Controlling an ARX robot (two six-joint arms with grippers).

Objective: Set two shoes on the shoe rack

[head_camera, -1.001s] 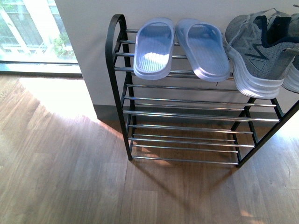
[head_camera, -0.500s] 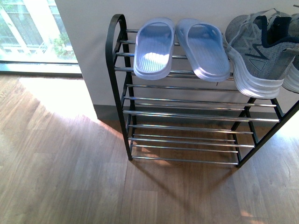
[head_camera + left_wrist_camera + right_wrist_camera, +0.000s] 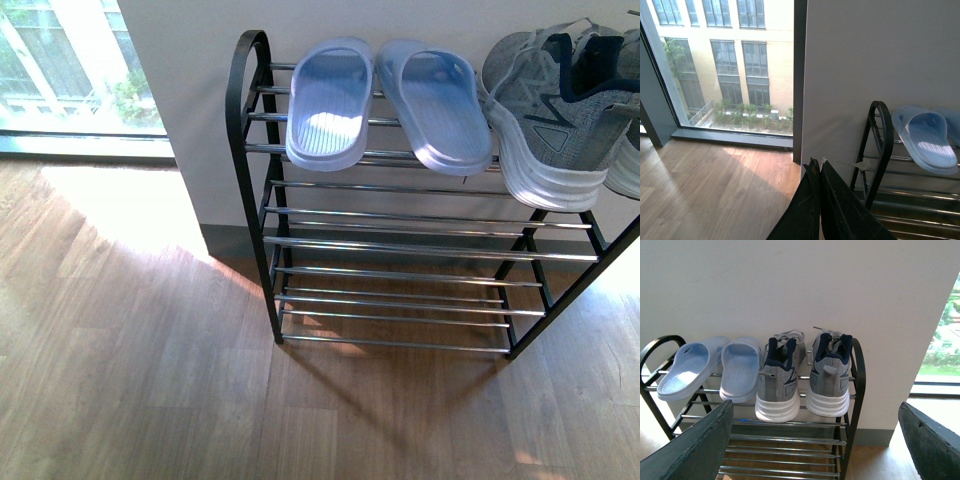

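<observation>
Resting side by side on the shoe rack (image 3: 856,390) top tier, both sneakers (image 3: 779,385) and sandals (image 3: 330,100) overhang its front rod and could tip off if bumped, left end effector (image 3: 819,167) clenched empty, right end effector (image 3: 815,440) released.

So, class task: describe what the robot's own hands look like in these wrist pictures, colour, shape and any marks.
The left hand has two flat, black, blade-like fingers tapering to narrow tips, with fine scratches and a worn brownish spot at one tip. The right hand has broad, dark grey-black fingers with rounded ends and a matt, slightly scuffed surface. No cables, labels or arms show.
</observation>
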